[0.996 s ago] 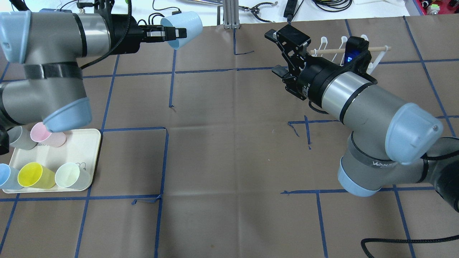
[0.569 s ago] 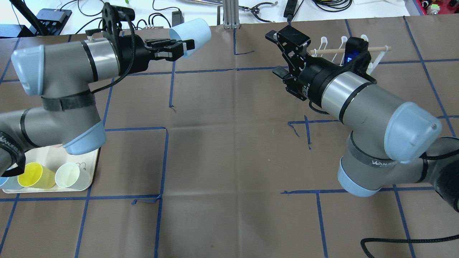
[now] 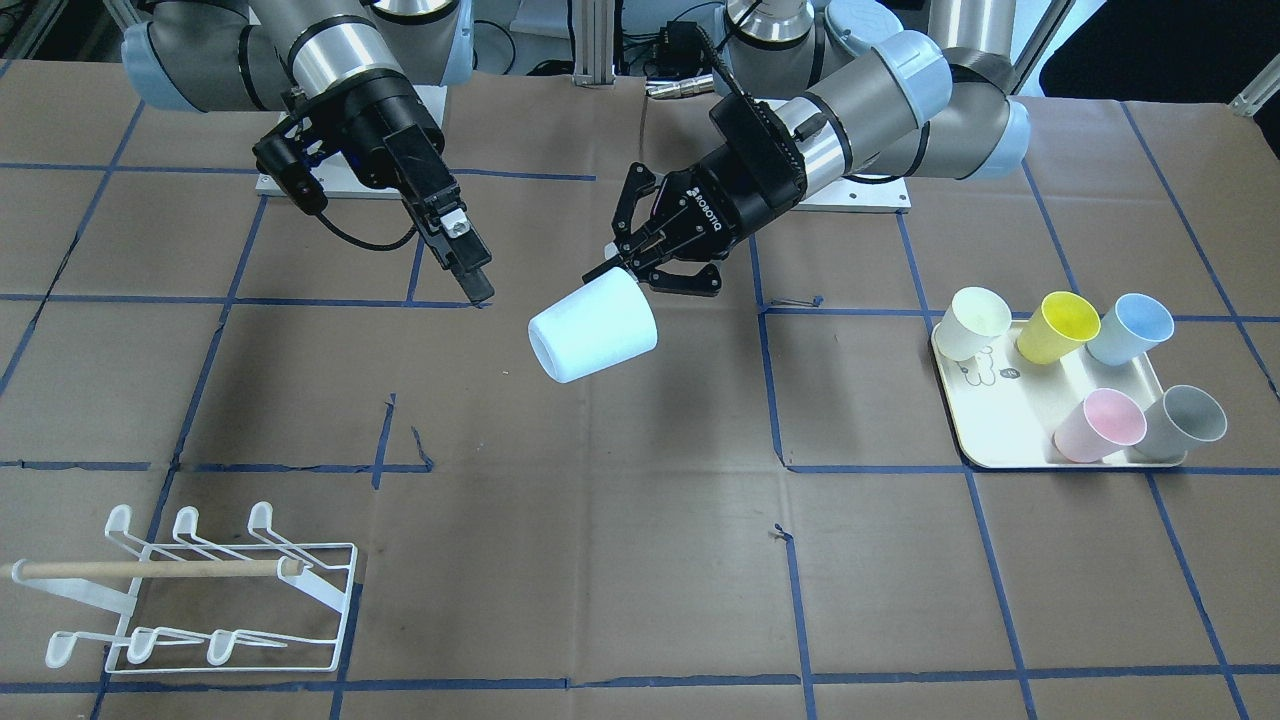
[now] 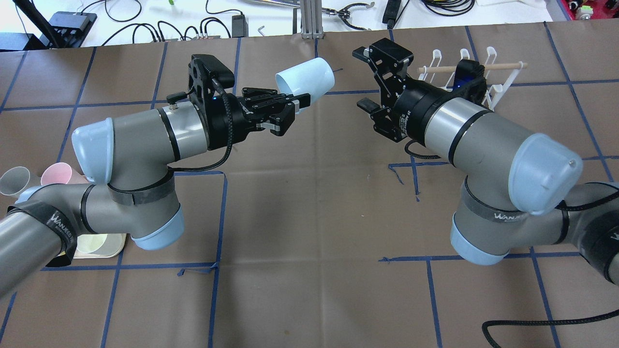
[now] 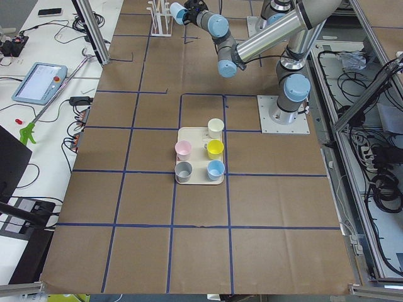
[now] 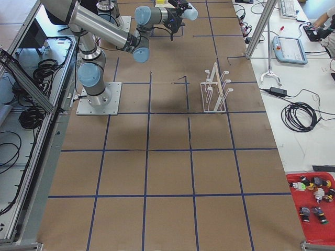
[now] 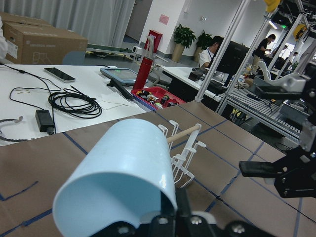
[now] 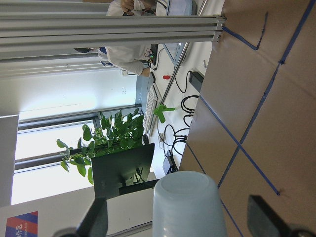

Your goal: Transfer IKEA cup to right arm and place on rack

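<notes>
**Pale blue cup aloft in left gripper, right gripper gaping beside it**

The left gripper [image 4: 301, 100] is clenching the rim of the pale blue plastic cup [image 4: 305, 79], one finger inside the mouth and one outside. The cup is hanging clear of the brown paper-covered table [image 4: 309, 217]. It is lying on its side, closed base pointing toward the white wire rack [image 3: 200, 570] with its light wooden dowel bar. The cup is sitting well apart from the rack, off toward the robot's left of it.

The right gripper [image 4: 363, 78] is hovering between cup and rack, jaws spread wide and gripping nothing. Its fingers are reaching near the cup's base without touching it. In the right wrist view the base is showing between the two spread fingers [image 8: 96, 219].

The rack is standing on the table, partly hidden behind the right arm [image 4: 464, 125] in the overhead view. Far from the rack, beyond the left gripper, a cream tray [image 3: 1000, 425] is carrying five plastic cups [image 3: 1045, 328]: cream, yellow, blue, pink, grey.
</notes>
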Tool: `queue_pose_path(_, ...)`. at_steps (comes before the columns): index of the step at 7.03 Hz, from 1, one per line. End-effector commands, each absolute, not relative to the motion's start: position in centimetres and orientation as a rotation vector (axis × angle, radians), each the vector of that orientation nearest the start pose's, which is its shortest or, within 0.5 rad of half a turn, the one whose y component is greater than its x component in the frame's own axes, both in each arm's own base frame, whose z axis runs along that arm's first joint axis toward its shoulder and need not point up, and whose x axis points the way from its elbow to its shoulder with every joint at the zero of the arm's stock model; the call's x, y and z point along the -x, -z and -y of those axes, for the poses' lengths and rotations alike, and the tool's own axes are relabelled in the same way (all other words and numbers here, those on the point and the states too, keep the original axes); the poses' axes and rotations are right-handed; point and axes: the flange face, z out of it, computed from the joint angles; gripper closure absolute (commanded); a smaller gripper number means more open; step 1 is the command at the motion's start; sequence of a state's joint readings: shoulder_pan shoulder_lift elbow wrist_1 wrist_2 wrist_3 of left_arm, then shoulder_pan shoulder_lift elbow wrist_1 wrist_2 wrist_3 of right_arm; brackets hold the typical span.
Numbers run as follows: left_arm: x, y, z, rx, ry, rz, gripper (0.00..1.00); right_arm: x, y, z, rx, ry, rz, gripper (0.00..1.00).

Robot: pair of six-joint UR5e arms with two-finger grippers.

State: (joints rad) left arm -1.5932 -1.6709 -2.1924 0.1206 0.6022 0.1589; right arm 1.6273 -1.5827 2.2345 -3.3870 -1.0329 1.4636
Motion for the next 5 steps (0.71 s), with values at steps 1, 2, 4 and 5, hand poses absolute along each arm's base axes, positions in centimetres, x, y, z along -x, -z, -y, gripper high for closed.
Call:
queue_pose_path(1,22.8,-37.1,42.5,0.733,-1.106,1.944,1.0,-22.0,-40.7,42.0,-0.957,0.536,-1.706,0.0)
queue_pose_path(2,22.8,-37.1,42.5,0.734,-1.106,1.943,1.0,-22.2,-40.4,41.8,-0.958,0.527,-1.713,0.0)
queue_pose_path(4,22.8,-37.1,42.5,0.734,-1.106,1.942,1.0,-23.0,-39.3,41.7,-0.973,0.479,-1.749,0.0)
queue_pose_path(5,22.8,-37.1,42.5,0.735,-1.107,1.942,1.0,-23.7,-38.8,41.5,-0.961,0.459,-1.769,0.0)
